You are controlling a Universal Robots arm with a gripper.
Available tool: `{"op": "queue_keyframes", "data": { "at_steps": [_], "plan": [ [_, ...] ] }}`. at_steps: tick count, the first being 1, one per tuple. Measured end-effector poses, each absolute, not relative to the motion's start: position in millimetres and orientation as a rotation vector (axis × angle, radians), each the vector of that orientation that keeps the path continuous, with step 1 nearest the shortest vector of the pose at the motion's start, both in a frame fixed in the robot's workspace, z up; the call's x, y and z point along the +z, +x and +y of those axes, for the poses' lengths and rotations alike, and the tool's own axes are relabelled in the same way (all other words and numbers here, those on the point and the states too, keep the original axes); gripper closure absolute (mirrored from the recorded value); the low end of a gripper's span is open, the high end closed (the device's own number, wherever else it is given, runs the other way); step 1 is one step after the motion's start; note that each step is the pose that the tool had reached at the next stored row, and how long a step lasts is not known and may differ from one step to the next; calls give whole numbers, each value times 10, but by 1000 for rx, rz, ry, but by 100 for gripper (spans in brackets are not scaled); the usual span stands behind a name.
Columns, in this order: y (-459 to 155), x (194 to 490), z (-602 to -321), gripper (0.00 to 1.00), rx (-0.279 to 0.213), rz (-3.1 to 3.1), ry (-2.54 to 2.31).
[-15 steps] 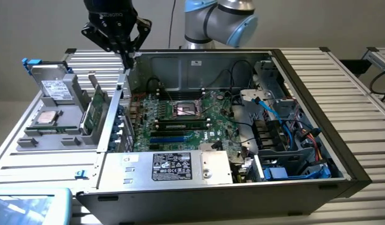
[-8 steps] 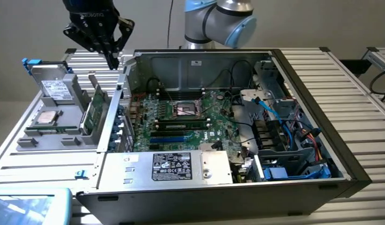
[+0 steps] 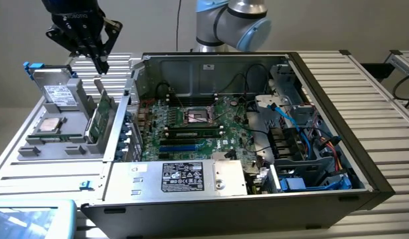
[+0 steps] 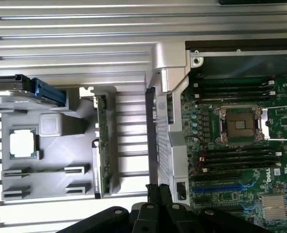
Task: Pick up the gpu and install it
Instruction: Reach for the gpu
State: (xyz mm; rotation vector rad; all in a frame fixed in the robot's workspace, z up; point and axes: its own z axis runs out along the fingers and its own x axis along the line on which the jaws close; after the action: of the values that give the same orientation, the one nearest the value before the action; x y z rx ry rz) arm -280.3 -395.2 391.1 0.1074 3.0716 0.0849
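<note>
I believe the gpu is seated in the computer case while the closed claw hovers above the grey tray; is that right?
Not quite: the gpu stands on edge in the grey tray, outside the computer case, as the exterior view shows; the closed claw does hover above that tray.

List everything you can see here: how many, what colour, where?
computer case: one, black and silver, on the table
motherboard: one, green, inside the case
power supply: one, silver, in the case's near corner
parts tray: one, grey, beside the case
gpu: one, green, on edge in the tray
drive: one, silver, white label, in the tray
processor chip: one, silver, flat in the tray
table: one, silver slats, under everything
arm: one, silver and blue, beyond the case
gripper: one, black, shut, above the tray
</note>
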Motion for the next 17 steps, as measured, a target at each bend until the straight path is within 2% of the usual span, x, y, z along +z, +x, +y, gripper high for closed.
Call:
{"op": "queue_keyframes", "data": {
  "at_steps": [17],
  "plan": [
    [-3386,3864,-3708,88,85,3074,107]
  ]
}}
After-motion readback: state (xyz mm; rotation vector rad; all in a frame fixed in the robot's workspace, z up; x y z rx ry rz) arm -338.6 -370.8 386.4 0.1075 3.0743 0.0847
